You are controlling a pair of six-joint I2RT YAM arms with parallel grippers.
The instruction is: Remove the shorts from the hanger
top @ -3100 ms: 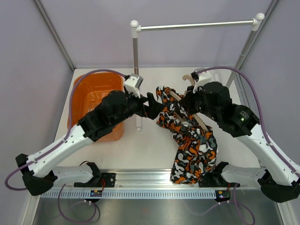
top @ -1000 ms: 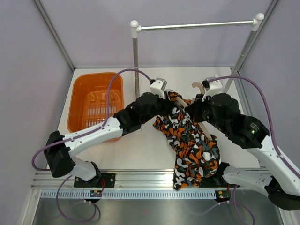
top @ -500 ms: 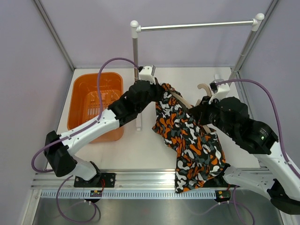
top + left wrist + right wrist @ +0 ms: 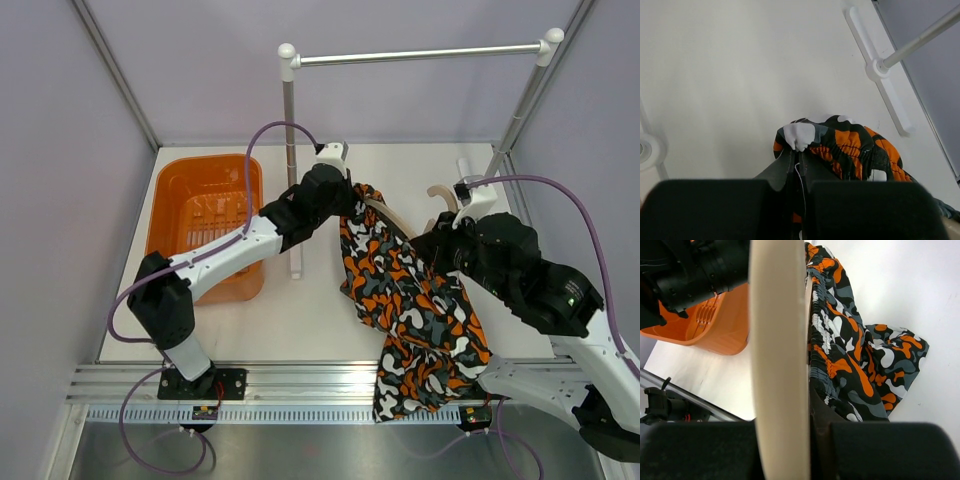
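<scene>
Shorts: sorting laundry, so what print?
Shorts: orange, black, grey and white camouflage blotches; top external view shows best.

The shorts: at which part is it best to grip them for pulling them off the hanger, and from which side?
Grip the shorts by the gathered waistband, at the end opposite the right claw, which holds the hanger, and come from the left. The elastic bunches there into a thick fold, easy to pinch; the left claw is shut on it.
</scene>
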